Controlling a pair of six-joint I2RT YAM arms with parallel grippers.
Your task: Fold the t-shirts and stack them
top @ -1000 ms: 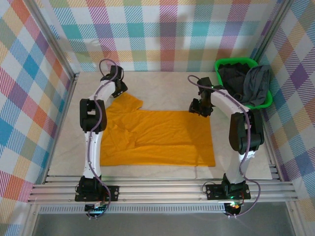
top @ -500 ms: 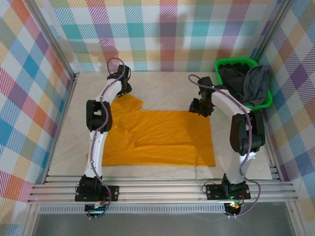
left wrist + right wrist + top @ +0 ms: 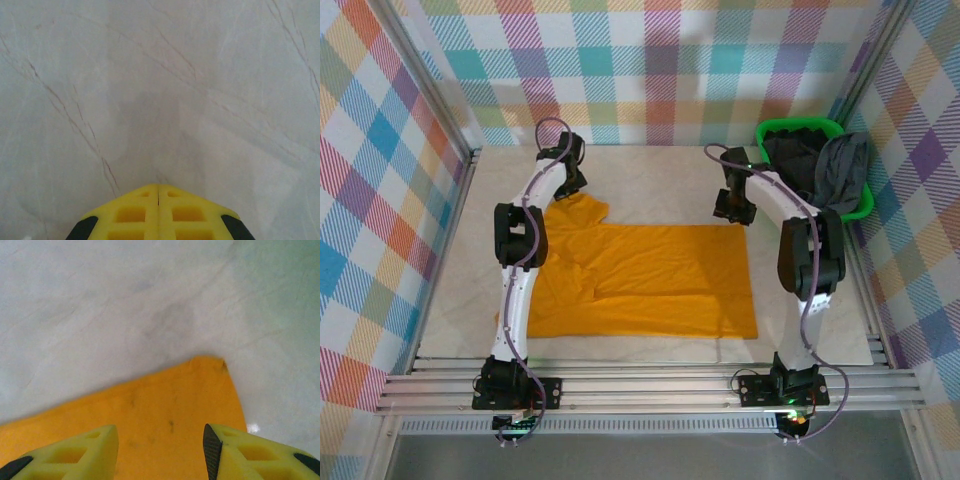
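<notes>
The mustard-orange t-shirt (image 3: 640,275) lies spread flat in the middle of the table, one sleeve (image 3: 582,208) pointing to the far left. My left gripper (image 3: 568,183) is at that sleeve's edge. In the left wrist view the left gripper (image 3: 158,186) is shut, its yellow fingers pinched shut on the sleeve's edge, with bare table beyond. My right gripper (image 3: 731,207) is at the shirt's far right corner. In the right wrist view the right gripper (image 3: 159,432) is open above that orange corner (image 3: 200,380), with cloth below the gap. A grey t-shirt (image 3: 845,170) and a near-black one (image 3: 788,158) lie in the basket.
The bright green basket (image 3: 790,125) stands at the far right corner, close behind the right arm. Pale marbled table (image 3: 650,180) shows beyond the shirt. Checked walls close in the left, far and right sides. Aluminium rails run along the near edge.
The left gripper has closed on the sleeve's edge, after that arm shifted a little right. The right gripper has moved slightly farther back, towards the shirt's far right corner. The shirt lies as before.
</notes>
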